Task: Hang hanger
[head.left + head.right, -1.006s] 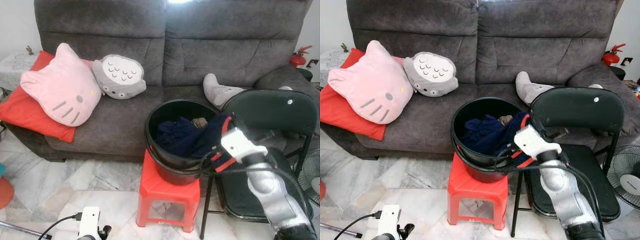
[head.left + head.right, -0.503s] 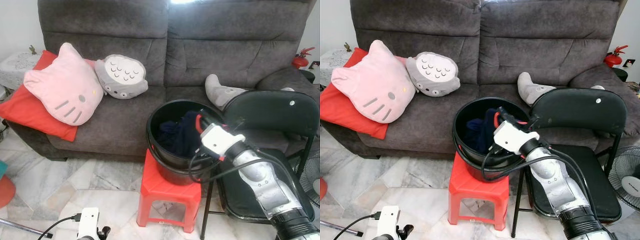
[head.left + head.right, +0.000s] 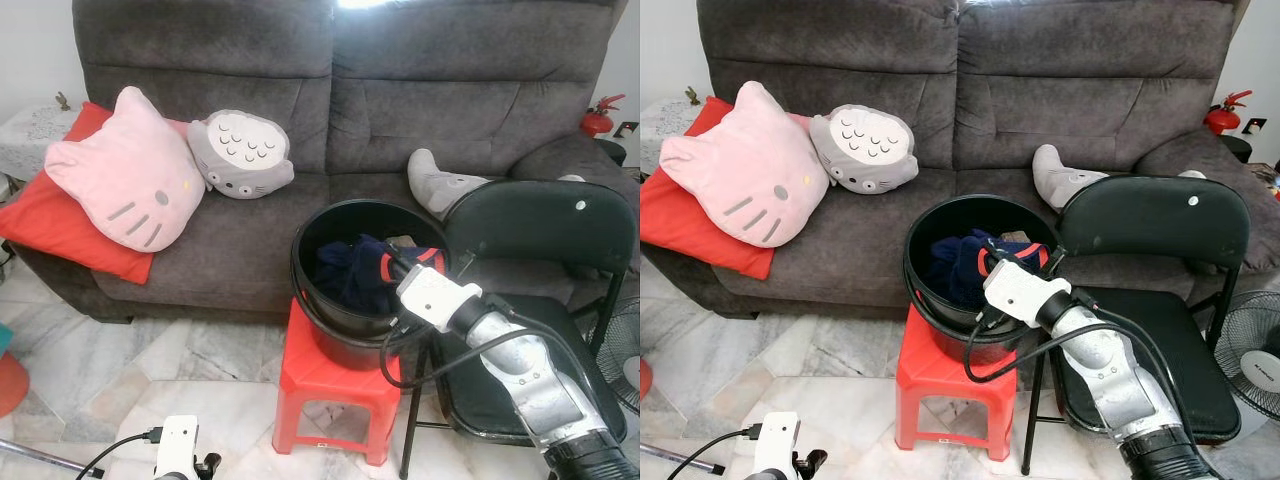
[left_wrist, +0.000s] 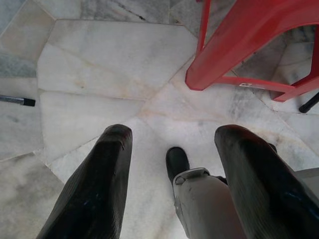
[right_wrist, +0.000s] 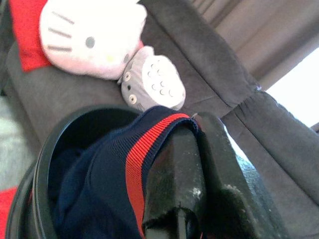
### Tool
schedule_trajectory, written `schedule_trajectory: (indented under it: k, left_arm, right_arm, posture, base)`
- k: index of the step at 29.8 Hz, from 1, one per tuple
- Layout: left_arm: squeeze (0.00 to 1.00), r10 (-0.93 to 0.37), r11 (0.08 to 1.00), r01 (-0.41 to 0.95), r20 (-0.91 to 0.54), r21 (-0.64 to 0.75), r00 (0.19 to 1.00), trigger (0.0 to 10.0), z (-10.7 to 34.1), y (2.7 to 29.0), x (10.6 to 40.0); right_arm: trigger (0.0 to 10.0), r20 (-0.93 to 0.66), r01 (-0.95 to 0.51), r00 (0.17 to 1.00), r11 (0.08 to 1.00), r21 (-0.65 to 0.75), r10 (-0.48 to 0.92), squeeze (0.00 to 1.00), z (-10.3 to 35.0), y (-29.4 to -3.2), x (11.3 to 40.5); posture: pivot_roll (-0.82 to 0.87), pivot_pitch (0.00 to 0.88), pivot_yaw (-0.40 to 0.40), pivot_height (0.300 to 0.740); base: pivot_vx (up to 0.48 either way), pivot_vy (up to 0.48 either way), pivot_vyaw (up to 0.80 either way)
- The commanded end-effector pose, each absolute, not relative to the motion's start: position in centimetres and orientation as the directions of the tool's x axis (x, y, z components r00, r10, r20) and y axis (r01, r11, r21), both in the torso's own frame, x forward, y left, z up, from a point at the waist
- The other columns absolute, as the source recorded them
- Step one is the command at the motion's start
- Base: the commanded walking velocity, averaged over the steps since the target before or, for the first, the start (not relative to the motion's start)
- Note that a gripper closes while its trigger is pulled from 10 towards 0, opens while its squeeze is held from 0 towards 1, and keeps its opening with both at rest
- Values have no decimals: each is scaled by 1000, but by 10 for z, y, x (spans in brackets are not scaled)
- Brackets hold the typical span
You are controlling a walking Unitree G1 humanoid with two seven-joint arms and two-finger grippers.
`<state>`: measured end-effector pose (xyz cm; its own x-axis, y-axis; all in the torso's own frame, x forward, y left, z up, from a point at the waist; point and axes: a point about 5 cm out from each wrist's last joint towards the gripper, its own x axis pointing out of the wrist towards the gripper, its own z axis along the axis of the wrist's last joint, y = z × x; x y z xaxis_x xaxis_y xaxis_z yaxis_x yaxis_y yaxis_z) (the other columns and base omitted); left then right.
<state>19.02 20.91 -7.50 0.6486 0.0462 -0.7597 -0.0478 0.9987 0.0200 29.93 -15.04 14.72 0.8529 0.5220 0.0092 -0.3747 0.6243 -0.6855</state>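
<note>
- One dark grey sofa (image 3: 350,110) runs across the far side, with three cushions at its left end: a red one (image 3: 50,225), a pink cat-face one (image 3: 125,180) on top of it, and a grey owl-like one (image 3: 240,152) just to its right. A grey soft toy (image 3: 440,182) lies on the right seat.
- One black folding chair (image 3: 545,225) stands at the near right, just beside the stool, and a fan (image 3: 1255,365) stands at the right edge.
- One black bucket (image 3: 330,320) sits on one red stool (image 3: 325,385) in front of the sofa, on the marble floor (image 3: 150,370).
- A navy garment with a red stripe (image 5: 107,179) lies in the bucket, part of it drawn up over the right side of the rim.
- The right claw (image 5: 197,164) is over the right side of the bucket; the wrist view shows its two fingers pressed together on the striped edge of the garment, while the head views show mainly the white wrist housing and its cables.
- The left claw (image 4: 172,164) hangs low at the near left; its wrist view shows the fingers spread wide with nothing between them, pointing at the floor near the stool's legs.
- I cannot make out a hanger in any view.
- A small red fire extinguisher (image 3: 600,115) stands behind the sofa's right arm.
</note>
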Motion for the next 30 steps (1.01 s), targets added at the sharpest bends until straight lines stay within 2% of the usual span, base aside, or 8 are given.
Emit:
schedule_trajectory:
  k: [1, 15, 16, 17, 18, 20, 21, 30]
  left_arm:
    - [0, 48, 999, -43, -766, 27, 640, 10000, -76, 210, 189]
    - [0, 43, 999, -37, -773, 25, 633, 10000, -78, 205, 187]
    - [0, 42, 999, -37, -774, 25, 631, 10000, -78, 205, 187]
    - [0, 42, 999, -37, -774, 25, 631, 10000, -78, 205, 187]
    - [0, 42, 999, -36, -776, 25, 629, 10000, -78, 205, 186]
    - [0, 42, 999, -36, -777, 24, 629, 10000, -79, 205, 186]
    - [0, 42, 999, -36, -778, 25, 627, 10000, -79, 205, 185]
    - [0, 49, 999, -40, -784, 31, 618, 10000, -80, 207, 182]
  right_arm:
    - [0, 58, -345, 854, 646, -681, 516, 0, 160, -151, 298]
    - [235, -152, -592, 739, 525, -611, 656, 0, 143, -136, 281]
    - [2784, -173, -604, 735, 516, -607, 656, 0, 139, -136, 279]
    - [2784, -173, -604, 735, 516, -607, 656, 0, 139, -136, 279]
    - [6588, -191, -617, 734, 521, -590, 652, 0, 136, -136, 277]
    - [6588, -198, -622, 733, 525, -580, 650, 0, 135, -136, 277]
    - [10000, -213, -631, 732, 526, -571, 647, 0, 135, -136, 277]
    - [10000, -65, -651, 724, 648, -396, 687, 0, 164, -132, 267]
  posture:
    - [-53, 0, 3, 740]
    - [-55, 0, -1, 740]
    - [-57, 0, -1, 740]
    - [-57, 0, -1, 740]
    - [-57, 0, 0, 740]
    - [-57, 0, 0, 740]
    - [-58, 0, 0, 740]
    - [-58, 0, -3, 740]
  base:
    - [0, 0, 0]
    - [0, 0, 0]
    - [0, 0, 0]
    - [0, 0, 0]
    - [0, 0, 0]
    - [0, 0, 0]
    - [0, 0, 0]
    - [0, 0, 0]
